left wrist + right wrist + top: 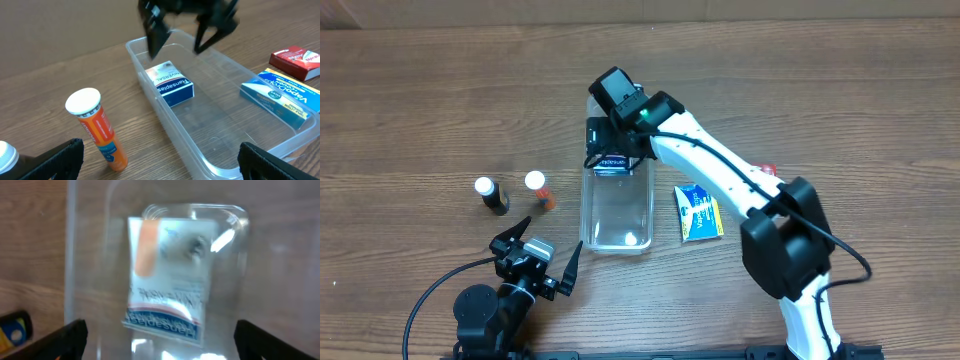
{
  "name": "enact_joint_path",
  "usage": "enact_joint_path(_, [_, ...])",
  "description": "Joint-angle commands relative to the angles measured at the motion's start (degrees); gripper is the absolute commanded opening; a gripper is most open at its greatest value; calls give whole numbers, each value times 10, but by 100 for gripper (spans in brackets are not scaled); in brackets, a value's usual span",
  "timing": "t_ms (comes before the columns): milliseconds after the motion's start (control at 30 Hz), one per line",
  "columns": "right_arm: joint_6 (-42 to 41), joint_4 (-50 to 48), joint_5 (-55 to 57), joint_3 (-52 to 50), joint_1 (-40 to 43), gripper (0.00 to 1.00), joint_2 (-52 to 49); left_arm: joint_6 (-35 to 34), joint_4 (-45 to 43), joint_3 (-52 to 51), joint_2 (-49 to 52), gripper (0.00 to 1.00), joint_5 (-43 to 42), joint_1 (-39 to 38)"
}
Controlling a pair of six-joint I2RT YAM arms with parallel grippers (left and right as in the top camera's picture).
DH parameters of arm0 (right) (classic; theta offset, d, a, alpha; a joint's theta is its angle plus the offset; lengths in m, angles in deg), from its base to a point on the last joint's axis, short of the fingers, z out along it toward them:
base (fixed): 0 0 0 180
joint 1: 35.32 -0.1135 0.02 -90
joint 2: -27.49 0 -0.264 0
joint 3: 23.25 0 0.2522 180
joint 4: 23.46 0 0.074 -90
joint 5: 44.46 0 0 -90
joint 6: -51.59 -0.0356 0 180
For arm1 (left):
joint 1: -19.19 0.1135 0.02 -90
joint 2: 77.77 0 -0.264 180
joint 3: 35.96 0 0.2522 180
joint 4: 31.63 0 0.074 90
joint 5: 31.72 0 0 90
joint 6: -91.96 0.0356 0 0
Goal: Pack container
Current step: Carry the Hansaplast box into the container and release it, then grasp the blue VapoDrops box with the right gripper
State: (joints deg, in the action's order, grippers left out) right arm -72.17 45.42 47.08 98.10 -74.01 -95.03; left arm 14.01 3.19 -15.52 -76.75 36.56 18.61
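The clear container (616, 215) stands upright in the middle of the table. It also shows in the left wrist view (200, 142) and the right wrist view (235, 245). A white and blue Hansaplast box (170, 82) lies inside at its far end, also seen in the overhead view (611, 160) and the right wrist view (167, 280). My right gripper (615, 150) hovers open and empty just above that box. My left gripper (540, 262) is open and empty near the table's front edge, left of the container's near end.
An orange tube (540, 190) and a dark bottle (492, 195) stand left of the container. A blue and yellow box (698, 212) lies to its right, with a red box (295, 61) behind it, mostly hidden by my right arm in the overhead view.
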Motion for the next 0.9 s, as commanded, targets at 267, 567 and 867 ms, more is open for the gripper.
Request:
enact_joint_path(267, [178, 245, -21, -43, 166, 100, 158, 6, -3, -4, -3, 100, -4, 6])
enact_joint_path(567, [203, 67, -73, -315, 128, 100, 158, 6, -3, -4, -3, 100, -4, 6])
enact_joint_path(867, [184, -18, -87, -391, 127, 92, 158, 6, -3, -4, -3, 100, -4, 6])
